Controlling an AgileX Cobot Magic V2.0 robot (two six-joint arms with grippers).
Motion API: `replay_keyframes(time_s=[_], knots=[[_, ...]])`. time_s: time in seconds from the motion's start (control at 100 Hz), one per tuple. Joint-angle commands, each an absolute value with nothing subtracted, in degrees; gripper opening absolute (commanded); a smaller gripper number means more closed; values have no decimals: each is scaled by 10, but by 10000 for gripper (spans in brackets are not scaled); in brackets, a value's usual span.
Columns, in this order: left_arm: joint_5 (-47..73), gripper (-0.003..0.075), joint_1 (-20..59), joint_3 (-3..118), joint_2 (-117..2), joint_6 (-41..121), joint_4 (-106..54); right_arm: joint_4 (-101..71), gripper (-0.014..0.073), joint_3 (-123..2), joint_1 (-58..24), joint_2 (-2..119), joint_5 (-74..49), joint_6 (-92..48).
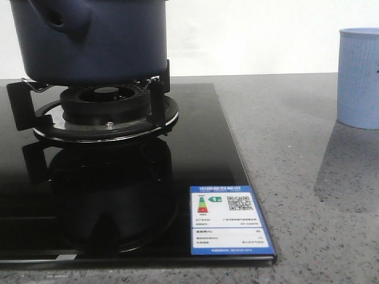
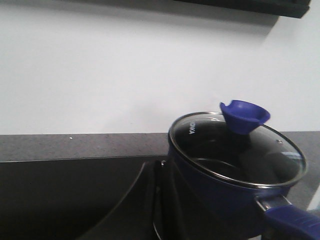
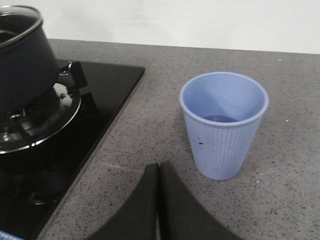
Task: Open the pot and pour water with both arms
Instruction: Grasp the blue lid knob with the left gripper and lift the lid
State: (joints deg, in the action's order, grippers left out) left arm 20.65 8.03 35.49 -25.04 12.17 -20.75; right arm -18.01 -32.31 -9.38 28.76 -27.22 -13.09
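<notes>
On the left, the big dark blue pot [image 1: 89,41] sits on the metal stand [image 1: 157,97] of the round burner [image 1: 106,106]. The burner belongs to a shiny black stove top [image 1: 195,160] that lies flat on the gray speckled desk [image 1: 296,177]. The pot has a stubby side knob [image 1: 62,21] with a small hole in it. From the left wrist view, a glass lid [image 2: 240,150] with a metal rim still covers the pot, and a bright blue lid knob [image 2: 244,116] shaped like a little bowl stands on top of the lid. A blue handle [image 2: 292,222] sticks out from the side of the pot.

The left gripper [image 2: 155,200] shows only as dark fingers just beside the pot. They look pressed close together with nothing between them.

At the near right corner of the stove top there is a blue and white sticker [image 1: 231,220] with a square code on it.

Farther right, a light blue ribbed cup [image 3: 223,125] stands upright on the desk, well apart from the stove top. It is open on top, and something dark shows at its bottom, but I cannot tell what it is.

The right gripper [image 3: 159,200] is near the cup, on the near side of it, above the desk. Its two black fingers touch each other and it holds nothing.
</notes>
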Motion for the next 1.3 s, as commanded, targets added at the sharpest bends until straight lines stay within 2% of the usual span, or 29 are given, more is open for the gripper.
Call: replay_keyframes(time_s=[0.0, 0.11, 0.18, 0.25, 0.31, 0.38, 0.44, 0.49, 0.55, 0.62, 0.81, 0.99, 1.29], knots=[[169, -15, 113, 381, -276, 146, -237, -180, -61, -345, -101, 298, -231, -142], [155, -8, 156, 392, -302, 164, -248, -180, -61, -345, -104, 298, -222, -143], [135, 31, 184, 397, -318, 165, -248, -180, -59, -345, -104, 298, -220, -144], [111, 112, 212, 400, -335, 165, -248, -180, -48, -345, -104, 298, -221, -145], [89, 216, 234, 400, -351, 165, -248, -180, -8, -345, -104, 298, -222, -145], [66, 345, 254, 400, -371, 165, -248, -180, 87, -345, -104, 298, -223, -146], [48, 424, 267, 400, -389, 165, -248, -182, 227, -345, -104, 298, -224, -146], [32, 449, 276, 400, -404, 165, -248, -185, 365, -345, -104, 298, -224, -146], [14, 444, 280, 400, -422, 165, -248, -188, 524, -345, -104, 298, -224, -146], [-10, 443, 280, 400, -445, 165, -248, -188, 615, -345, -104, 298, -228, -146], [-46, 452, 280, 416, -507, 165, -249, -188, 618, -345, -104, 298, -239, -146], [-55, 524, 293, 456, -563, 165, -249, -188, 618, -345, -104, 298, -239, -146], [-69, 524, 299, 509, -657, 165, -247, -188, 618, -345, -104, 298, -239, -146]])
